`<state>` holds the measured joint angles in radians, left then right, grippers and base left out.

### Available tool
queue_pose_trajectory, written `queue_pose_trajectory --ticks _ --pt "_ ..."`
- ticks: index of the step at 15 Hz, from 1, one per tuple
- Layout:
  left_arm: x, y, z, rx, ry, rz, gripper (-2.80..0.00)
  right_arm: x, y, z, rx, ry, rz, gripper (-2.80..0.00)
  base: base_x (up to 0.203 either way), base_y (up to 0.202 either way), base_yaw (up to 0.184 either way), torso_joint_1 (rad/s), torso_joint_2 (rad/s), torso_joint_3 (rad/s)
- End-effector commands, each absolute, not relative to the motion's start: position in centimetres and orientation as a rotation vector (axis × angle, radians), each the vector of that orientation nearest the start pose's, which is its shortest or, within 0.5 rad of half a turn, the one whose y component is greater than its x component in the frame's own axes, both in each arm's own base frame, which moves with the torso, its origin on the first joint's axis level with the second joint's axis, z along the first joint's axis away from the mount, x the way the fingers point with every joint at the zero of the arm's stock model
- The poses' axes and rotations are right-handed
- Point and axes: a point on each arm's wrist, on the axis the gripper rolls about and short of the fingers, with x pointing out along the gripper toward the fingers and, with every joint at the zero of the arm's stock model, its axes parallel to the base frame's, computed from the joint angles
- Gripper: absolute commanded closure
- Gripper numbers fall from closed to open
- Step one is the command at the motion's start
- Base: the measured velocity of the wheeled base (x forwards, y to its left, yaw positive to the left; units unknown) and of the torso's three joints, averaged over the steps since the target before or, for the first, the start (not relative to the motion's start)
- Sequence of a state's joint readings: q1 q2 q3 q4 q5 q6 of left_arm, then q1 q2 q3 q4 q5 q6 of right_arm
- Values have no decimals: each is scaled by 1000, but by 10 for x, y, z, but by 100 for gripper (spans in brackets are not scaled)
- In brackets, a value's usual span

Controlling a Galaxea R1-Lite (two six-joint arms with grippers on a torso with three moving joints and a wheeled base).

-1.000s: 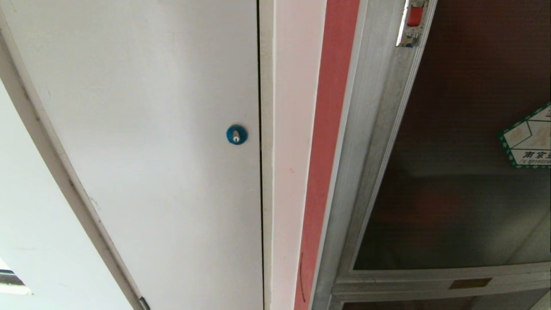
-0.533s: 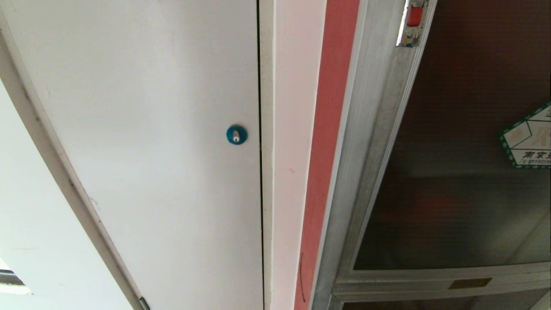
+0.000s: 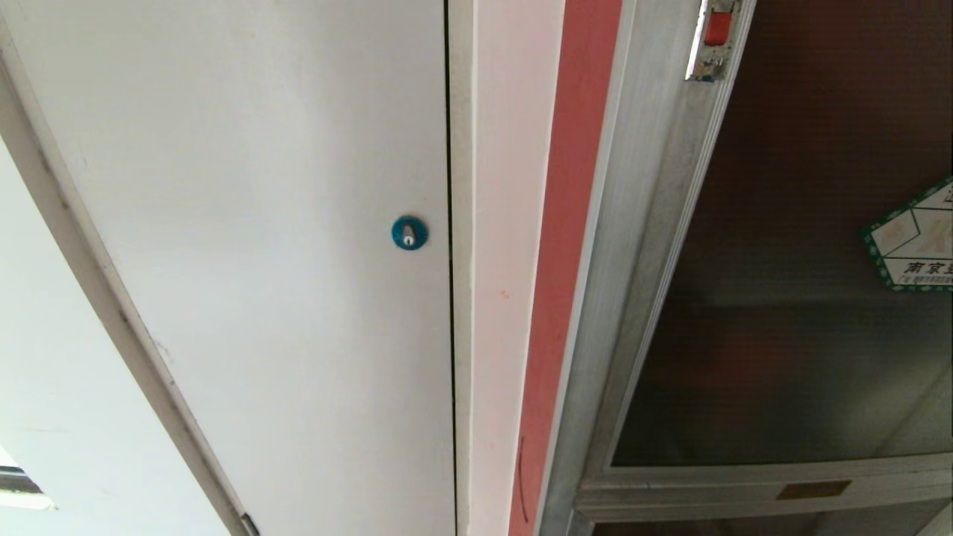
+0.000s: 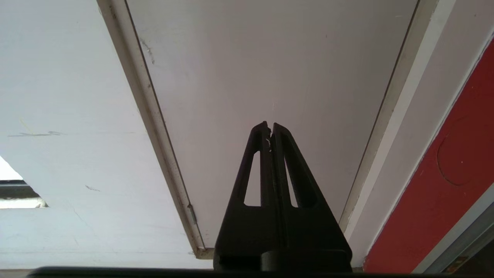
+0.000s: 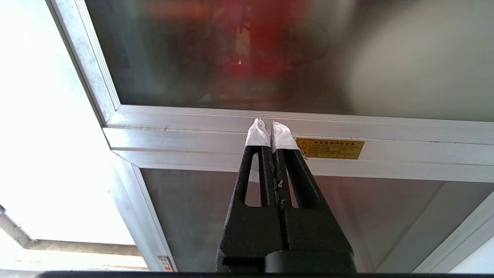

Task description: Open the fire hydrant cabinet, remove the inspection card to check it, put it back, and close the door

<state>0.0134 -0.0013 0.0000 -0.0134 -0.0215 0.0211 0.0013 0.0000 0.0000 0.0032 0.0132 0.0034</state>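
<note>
Standing upright and closed, the door (image 3: 804, 298) faces the right gripper, fingers (image 5: 257, 135) pressed together.

door (image 3: 804, 335): smoked glass, glossy | frame (image 3: 640, 246): brushed alu | white door (image 3: 260, 223): matt, smooth

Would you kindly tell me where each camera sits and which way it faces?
Head view: on the head, facing the white door and the cabinet's smoked-glass door; no arm shows.
Left wrist view: behind the shut left gripper, facing the white door, shared with the head view.
Right wrist view: behind the shut right gripper, facing the smoked-glass door, likewise shared.
</note>
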Motion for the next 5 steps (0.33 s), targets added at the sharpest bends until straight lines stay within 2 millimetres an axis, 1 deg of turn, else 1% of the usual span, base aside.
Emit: queue_pose_trajectory --ticks 1,5 --pt "-22 -1 75 22 -6 -8 0 -23 0 75 4 2 15 0 0 0 0 0 0 0" --pt "-22 -1 75 22 -6 -8 0 -23 0 75 2 2 15 0 0 0 0 0 0 0"
